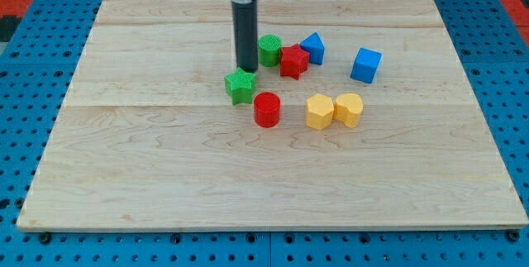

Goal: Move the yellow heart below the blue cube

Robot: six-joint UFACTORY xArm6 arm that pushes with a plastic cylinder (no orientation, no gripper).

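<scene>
My tip point(246, 69) touches the green star's point(240, 86) top edge, holding nothing. Yellow heart point(349, 109) lies well toward the view's right, below the blue cube point(366, 64).

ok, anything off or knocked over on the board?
Nothing stands out. All the blocks sit flat on the wooden board, clustered near its middle, none tipped or damaged. My tip rests just above the green star.

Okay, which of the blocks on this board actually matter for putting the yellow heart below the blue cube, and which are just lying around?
Belong to the job:
yellow heart
blue cube
my tip, just above the green star, well to the view's left of both

Just lying about:
yellow hexagonal block, touching the heart
green star
red cylinder
green cylinder
red star
blue triangular block
</scene>
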